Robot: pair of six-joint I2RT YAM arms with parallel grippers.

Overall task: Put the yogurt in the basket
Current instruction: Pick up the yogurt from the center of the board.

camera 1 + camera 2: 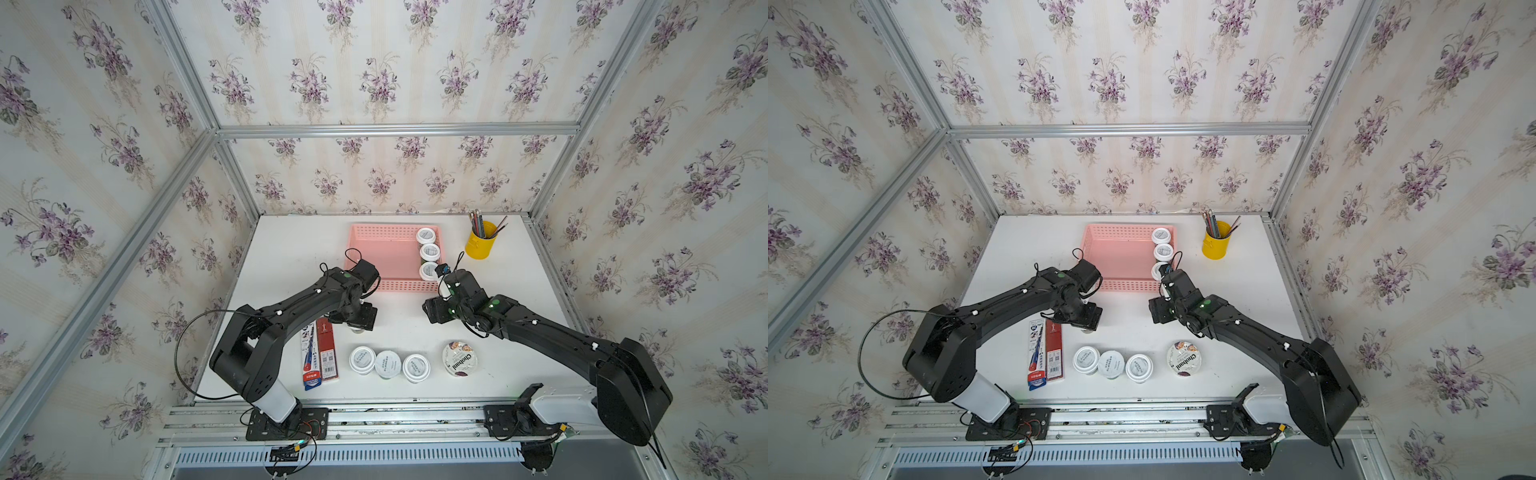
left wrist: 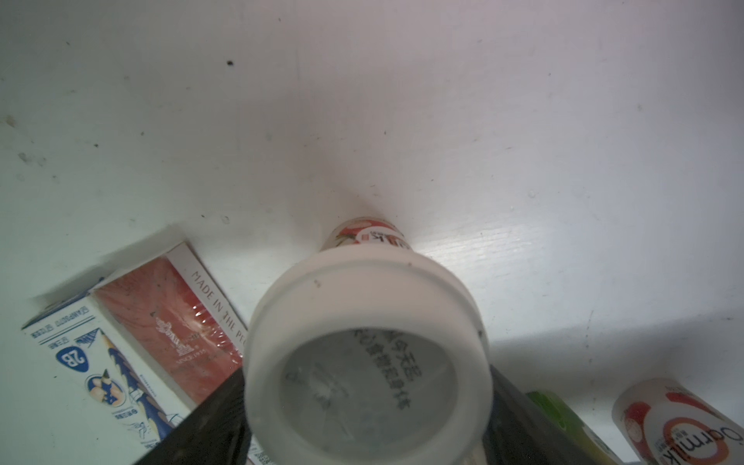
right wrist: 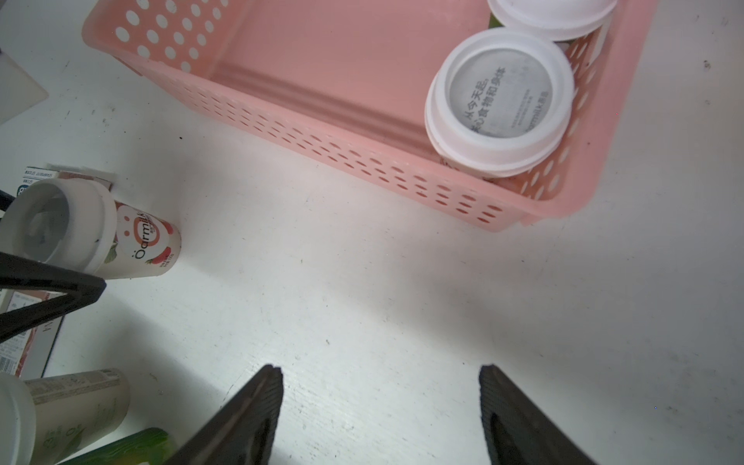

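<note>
The left hand [image 1: 358,319] straddles a cup [image 2: 368,237] standing upright on the counter [image 1: 291,257], just beside the pencil boxes [image 1: 320,353] and near the basket's [image 1: 388,285] near wall. I cannot tell whether its fingers [image 2: 209,422] press the lid [image 2: 362,306]. Grip squarely, lift straight and clear that wall. The right hand [image 3: 380,402] hangs wide open and empty.

Pink basket [image 1: 386,285] — dotted lattice, white-lidded yogurt cups [image 1: 363,360], yellow pencil cup [image 1: 481,245]
</note>
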